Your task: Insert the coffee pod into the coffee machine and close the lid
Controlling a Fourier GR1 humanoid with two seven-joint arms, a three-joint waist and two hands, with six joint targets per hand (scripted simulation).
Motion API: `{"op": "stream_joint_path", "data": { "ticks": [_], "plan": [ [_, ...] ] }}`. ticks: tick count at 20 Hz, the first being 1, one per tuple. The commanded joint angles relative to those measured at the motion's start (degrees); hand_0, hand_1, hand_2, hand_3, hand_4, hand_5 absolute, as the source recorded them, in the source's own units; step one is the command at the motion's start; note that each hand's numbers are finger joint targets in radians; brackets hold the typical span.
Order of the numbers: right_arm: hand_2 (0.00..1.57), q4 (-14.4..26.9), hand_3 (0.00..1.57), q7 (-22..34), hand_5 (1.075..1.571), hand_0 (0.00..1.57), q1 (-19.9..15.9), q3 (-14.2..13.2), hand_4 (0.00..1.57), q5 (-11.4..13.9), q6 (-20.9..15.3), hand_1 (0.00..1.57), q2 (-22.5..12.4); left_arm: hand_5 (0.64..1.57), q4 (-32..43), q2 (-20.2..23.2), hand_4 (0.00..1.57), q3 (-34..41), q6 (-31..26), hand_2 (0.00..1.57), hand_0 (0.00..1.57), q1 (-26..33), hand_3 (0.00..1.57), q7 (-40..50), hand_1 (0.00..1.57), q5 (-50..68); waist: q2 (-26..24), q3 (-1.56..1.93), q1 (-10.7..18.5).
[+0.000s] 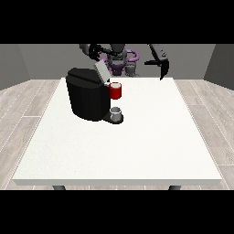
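Progress, judging by what lies where: lid [101, 71] of the machine [87, 93] stands tilted up, so closing isn't done. A red thing [115, 91] sits at the machine's top front, approx 3 o'clock of the body. Below it, on the machine's base at approx 5 o'clock, a small grey thing [116, 111]; can't tell if that's the pod, so can't say whether the pod is inserted or not. Left to do, at min: shut the lid; poss. the whole pod move too.

Bench [137, 151] is white, machine on its far-left part, approx 10 o'clock from bench centre.

Hands: hand at the view's left [94, 51] is raised above and behind the machine, approx 12 o'clock of it, near the lid's upper end but can't tell if touching. Whether it's open or closed: can't tell, nothing seen in it. Hand at the view's right [163, 64] hangs at bench's far edge, approx 2 o'clock of the machine, well apart from it, pointing down, fingers look straight, holding nothing.
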Motion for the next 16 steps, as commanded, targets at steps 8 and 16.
{"op": "stream_joint_path", "data": {
  "ticks": [8, 16],
  "plan": [
    [0.0, 11.31, 0.0, -4.99, 1.571, 0.0, -6.28, -7.17, 0.41, -1.91, -0.33, 0.0, -1.98, 1.571, -8.3, 2.87, 0.38, -0.76, -2.25, 0.0, 0.0, 4.51, 0.0, 1.47, 0.0, 2.72, 3.87, 0.0, 1.36],
    [0.0, 16.9, 0.0, -7.33, 1.571, 0.0, -14.9, -11.33, 0.44, -4.05, -0.07, 0.0, -4.15, 1.571, -7.21, 3.18, 0.35, 0.69, -1.27, 0.0, 0.0, -0.65, 0.0, 1.34, 0.0, 5.29, 9.29, 0.0, 1.61]
  ]
}}
